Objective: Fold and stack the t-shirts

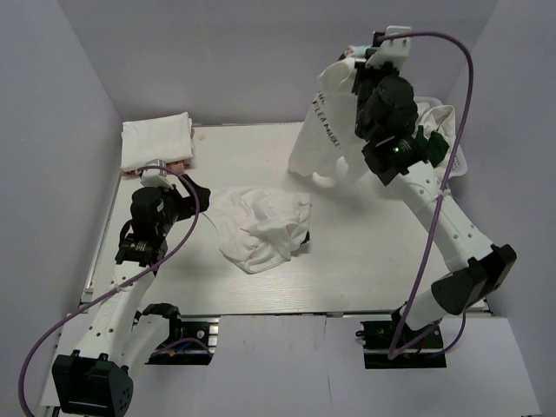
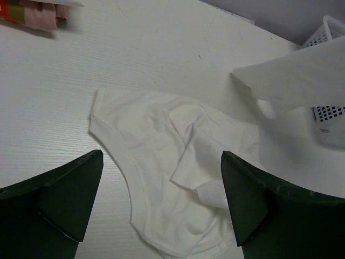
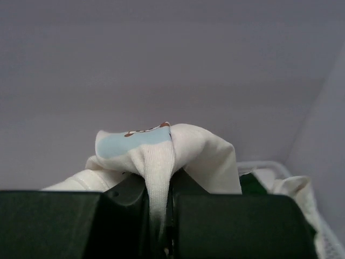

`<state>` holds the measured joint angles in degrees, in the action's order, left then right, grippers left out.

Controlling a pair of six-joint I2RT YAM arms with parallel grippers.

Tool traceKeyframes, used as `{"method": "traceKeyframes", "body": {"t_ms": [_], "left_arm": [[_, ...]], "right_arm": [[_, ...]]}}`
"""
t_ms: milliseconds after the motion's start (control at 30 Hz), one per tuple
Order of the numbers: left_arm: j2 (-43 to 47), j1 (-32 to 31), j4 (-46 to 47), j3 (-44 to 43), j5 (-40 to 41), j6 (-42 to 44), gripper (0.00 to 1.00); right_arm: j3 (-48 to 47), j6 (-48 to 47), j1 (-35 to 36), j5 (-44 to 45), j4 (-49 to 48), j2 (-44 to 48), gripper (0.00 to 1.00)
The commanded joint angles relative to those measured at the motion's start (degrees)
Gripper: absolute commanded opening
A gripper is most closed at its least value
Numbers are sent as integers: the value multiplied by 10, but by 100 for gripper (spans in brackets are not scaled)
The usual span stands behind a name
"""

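Observation:
A crumpled white t-shirt (image 1: 261,228) (image 2: 172,183) lies mid-table. My left gripper (image 1: 198,193) (image 2: 161,199) hovers just left of it, open, with its dark fingers (image 2: 59,199) on either side of the cloth below and nothing between them. My right gripper (image 1: 354,59) (image 3: 160,189) is raised high at the back right, shut on a bunched fold of a white t-shirt with black print (image 1: 326,122) (image 3: 161,154). That shirt hangs down from the jaws, its lower edge near the table. A folded white t-shirt (image 1: 156,141) rests at the back left corner.
A white lattice basket (image 1: 459,148) (image 2: 330,29) stands at the right edge, holding more white cloth and a dark green shirt (image 3: 249,183). Grey walls close in the table on three sides. Pinkish cloth (image 2: 32,13) shows under the folded pile.

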<state>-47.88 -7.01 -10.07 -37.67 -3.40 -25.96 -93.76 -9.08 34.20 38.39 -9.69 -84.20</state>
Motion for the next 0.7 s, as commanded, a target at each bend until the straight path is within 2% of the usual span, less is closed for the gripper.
{"method": "traceKeyframes", "body": {"t_ms": [0, 67, 200, 400, 567, 667], "left_arm": [[11, 1, 3, -8, 10, -1, 100], [11, 1, 3, -8, 15, -1, 100], [6, 1, 3, -8, 16, -1, 100], [-22, 1, 14, -13, 3, 13, 100], [-41, 1, 26, -14, 8, 13, 100], [-64, 1, 31, -14, 16, 19, 100]], "right_arm": [[-114, -123, -40, 109, -134, -30, 0], [-193, -166, -55, 134, -134, -80, 0], [-341, -218, -124, 127, -140, -167, 0], [-392, -216, -231, 79, -198, -224, 0], [-395, -105, -302, 36, -242, -242, 0], [-390, -68, -338, -54, -241, -250, 0]]}}
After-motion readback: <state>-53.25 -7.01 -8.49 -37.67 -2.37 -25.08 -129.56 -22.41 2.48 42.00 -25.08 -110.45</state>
